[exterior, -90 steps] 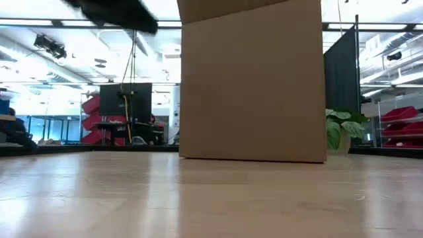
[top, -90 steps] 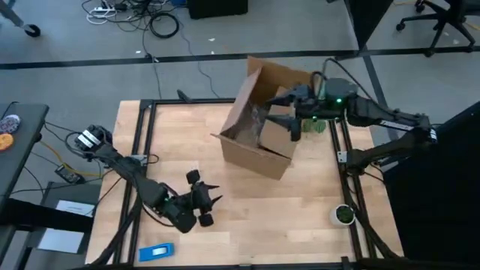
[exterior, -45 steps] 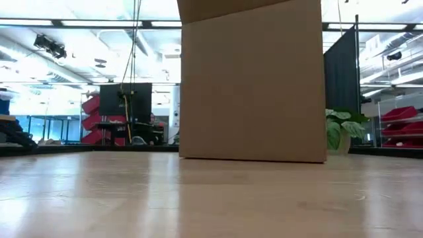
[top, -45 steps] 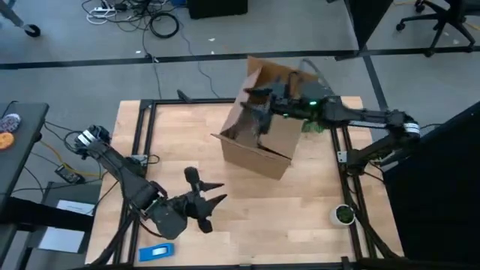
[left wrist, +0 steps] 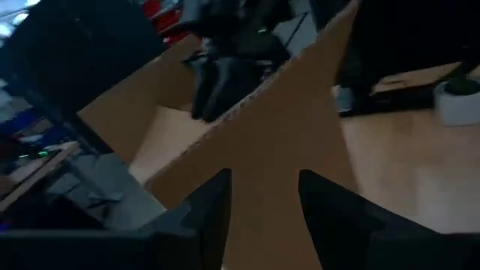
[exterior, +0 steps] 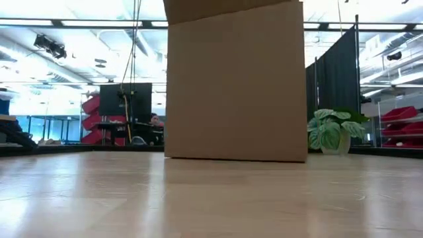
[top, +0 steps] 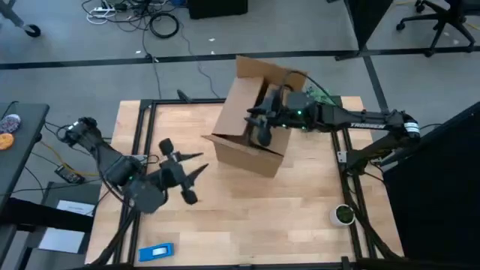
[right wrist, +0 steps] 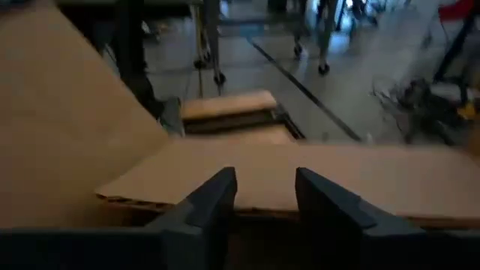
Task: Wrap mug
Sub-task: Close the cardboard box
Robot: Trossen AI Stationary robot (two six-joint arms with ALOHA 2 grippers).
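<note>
Honestly it doesn't look like any wrapping has happened yet, at least nothing you can confirm from these shots. The right pincer (top: 260, 129) is reaching over the rim of the open cardboard box (top: 238, 142) and sits just above its inside; in its own wrist view the two dark fingers (right wrist: 212, 196) stand a narrow gap apart with nothing between them, only a cardboard flap right ahead of them. The left pincer (top: 182, 169) hovers over bare table (top: 300, 202), close beside the box and aimed at it, fingers spread with nothing held; from its wrist view you see the box's slanted edge straight in front and the other arm's pincer dipping into the box beyond. The mug is nowhere visible in any view, so I can't say where it is. My guess is it's down inside the box below the right pincer, but that's only a guess. The low view shows only the box wall and a potted plant (exterior: 328, 132) behind it. So I'd call this early: mug not in hand, no wrapping material I can make out, basically everything left to do.
</note>
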